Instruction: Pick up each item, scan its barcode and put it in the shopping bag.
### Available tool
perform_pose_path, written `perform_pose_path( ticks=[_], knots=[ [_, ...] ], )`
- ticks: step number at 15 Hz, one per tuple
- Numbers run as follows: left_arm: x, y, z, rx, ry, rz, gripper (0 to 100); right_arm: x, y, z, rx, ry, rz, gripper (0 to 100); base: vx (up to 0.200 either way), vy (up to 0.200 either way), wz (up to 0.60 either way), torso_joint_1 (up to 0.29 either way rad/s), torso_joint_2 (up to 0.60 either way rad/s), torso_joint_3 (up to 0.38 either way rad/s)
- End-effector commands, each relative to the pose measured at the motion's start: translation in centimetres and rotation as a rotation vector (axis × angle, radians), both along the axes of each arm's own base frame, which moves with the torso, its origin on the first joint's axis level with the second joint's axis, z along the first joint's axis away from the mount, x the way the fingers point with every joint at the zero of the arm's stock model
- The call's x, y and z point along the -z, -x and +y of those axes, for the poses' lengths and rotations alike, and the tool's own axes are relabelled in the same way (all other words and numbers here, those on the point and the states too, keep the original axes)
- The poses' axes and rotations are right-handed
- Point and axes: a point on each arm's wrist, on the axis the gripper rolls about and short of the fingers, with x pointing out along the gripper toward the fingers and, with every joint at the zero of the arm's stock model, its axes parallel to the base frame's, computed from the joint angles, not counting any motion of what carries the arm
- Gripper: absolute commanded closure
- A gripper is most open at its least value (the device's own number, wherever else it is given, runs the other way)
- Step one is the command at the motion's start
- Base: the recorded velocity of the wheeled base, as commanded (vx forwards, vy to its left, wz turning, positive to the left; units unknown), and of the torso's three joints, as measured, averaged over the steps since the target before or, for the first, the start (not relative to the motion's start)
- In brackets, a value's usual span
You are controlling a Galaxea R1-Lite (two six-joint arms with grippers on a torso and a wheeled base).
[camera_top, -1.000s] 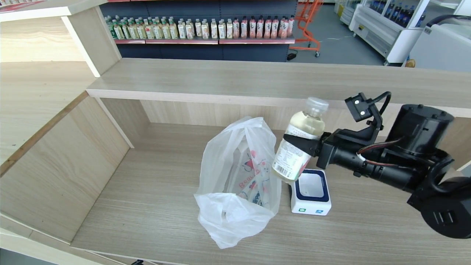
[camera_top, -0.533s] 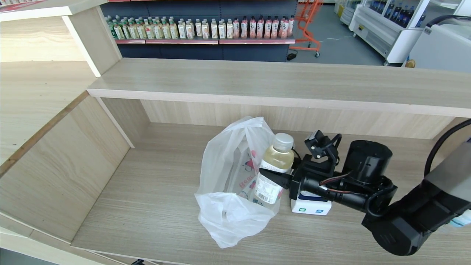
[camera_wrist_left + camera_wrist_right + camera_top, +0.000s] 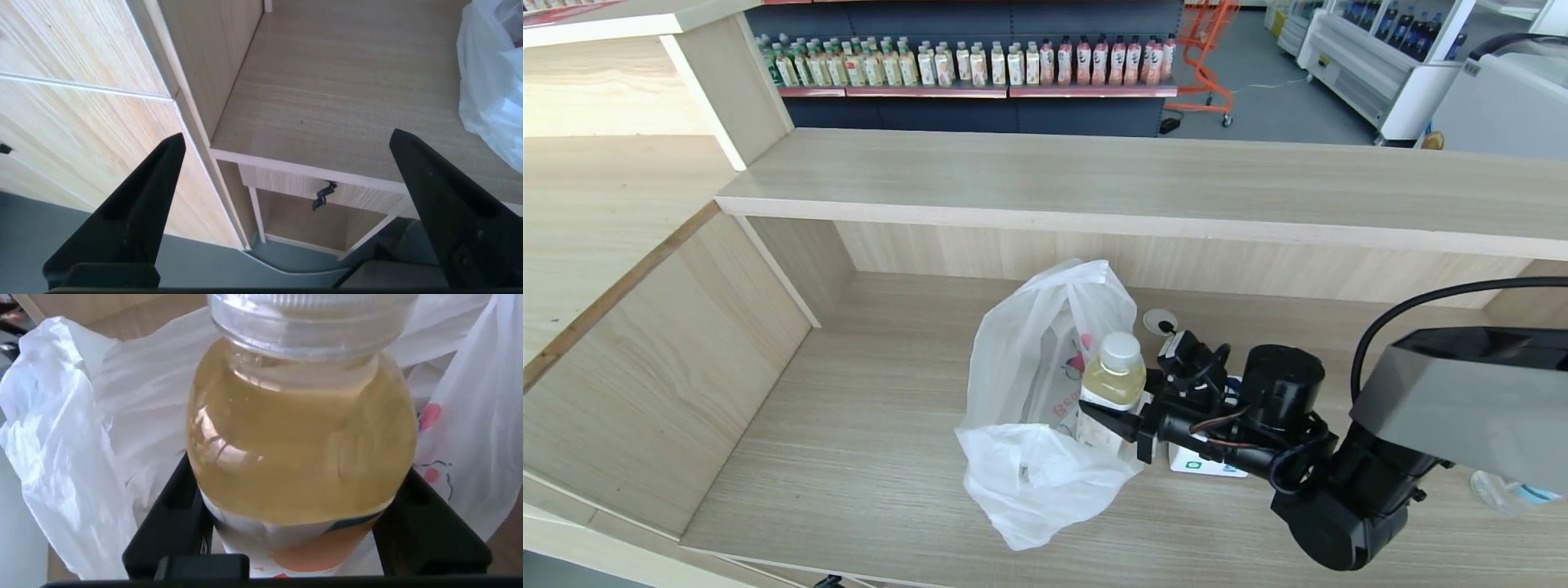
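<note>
In crinkly plastic bag (image 3: 1023,482), round clear bottle (image 3: 1112,382)

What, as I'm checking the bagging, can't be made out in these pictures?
1. The bottle base, head view: hidden by the bag plastic and the right pincer; whether it rests on anything is unclear.
2. The scanner, head view: mostly covered by the right arm.
3. A clear item at the head view's right edge: cut off by the edge and the arm; unidentifiable.
4. The bag's other contents, right wrist view: blocked by the bottle.
</note>
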Motion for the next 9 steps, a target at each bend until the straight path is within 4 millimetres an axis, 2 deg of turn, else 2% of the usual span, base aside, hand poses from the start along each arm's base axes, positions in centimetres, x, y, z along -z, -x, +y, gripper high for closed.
perform_pose_path(
  ticks=[1, 3, 4, 6, 7, 9],
  knots=[
    [0.0, 0.0, 0.0, -0.001, 0.000, 0.000, 0, 1.2, -0.5, 0.1, -0.012, 0.017, 0.004, 100, 0.000, 0.000, 0.00, 0.000, 0.00, 0.000],
    [0.0, 0.0, 0.0, -0.001, 0.000, 0.000, 0, 1.1, -1.1, -0.1, -0.006, 0.024, -0.041, 100, 0.000, 0.000, 0.00, 0.000, 0.00, 0.000],
    [0.0, 0.0, 0.0, -0.001, 0.000, 0.000, 0, 1.0, -1.3, 0.0, -0.006, 0.022, -0.050, 0, 0.000, 0.000, 0.00, 0.000, 0.00, 0.000],
    [0.0, 0.0, 0.0, -0.001, 0.000, 0.000, 0, 0.9, -1.2, -0.1, -0.008, 0.020, -0.052, 0, 0.000, 0.000, 0.00, 0.000, 0.00, 0.000],
    [0.0, 0.0, 0.0, -0.001, 0.000, 0.000, 0, 0.0, -1.0, -0.1, -0.007, 0.004, -0.061, 0, 0.000, 0.000, 0.00, 0.000, 0.00, 0.000],
    [0.0, 0.0, 0.0, -0.001, 0.000, 0.000, 0, -3.3, -0.2, -0.4, -0.012, -0.081, -0.038, 0, 0.000, 0.000, 0.00, 0.000, 0.00, 0.000]
  ],
)
